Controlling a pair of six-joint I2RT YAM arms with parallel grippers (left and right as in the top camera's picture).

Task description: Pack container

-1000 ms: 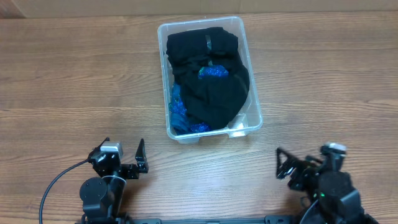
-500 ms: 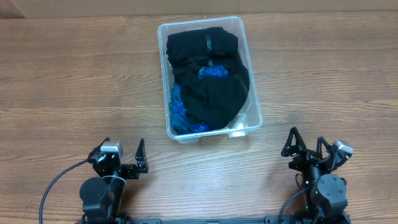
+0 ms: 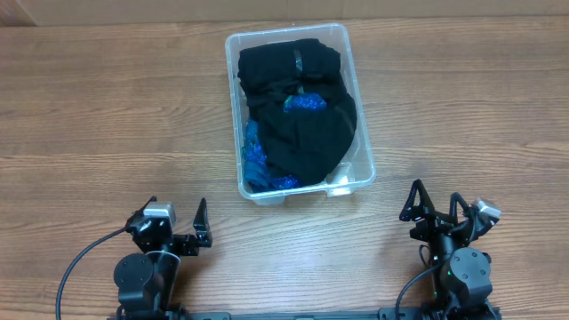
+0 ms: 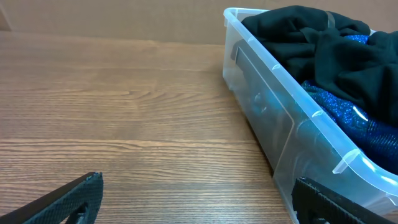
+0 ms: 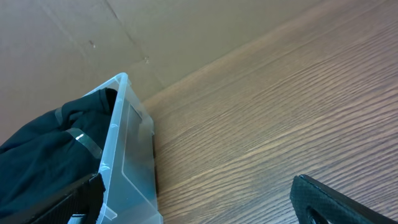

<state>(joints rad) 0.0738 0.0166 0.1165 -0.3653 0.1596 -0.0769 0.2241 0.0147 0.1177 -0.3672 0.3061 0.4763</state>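
Note:
The clear plastic container (image 3: 352, 98) stands on the wooden table at the centre back, filled with black clothing (image 3: 300, 107) and some sparkly blue fabric (image 3: 255, 160). It also shows in the left wrist view (image 4: 273, 112) and the right wrist view (image 5: 127, 162). My left gripper (image 3: 178, 227) is open and empty near the front edge, left of the container. My right gripper (image 3: 436, 209) is open and empty near the front edge, to the container's right. Both grippers are well clear of it.
A brown cardboard wall (image 5: 155, 31) runs along the table's back edge. Bare wooden tabletop (image 3: 107, 116) lies left and right of the container.
My right arm has moved forward and turned; its gripper now points up the table toward the container's right side. The left arm and the container have not moved.

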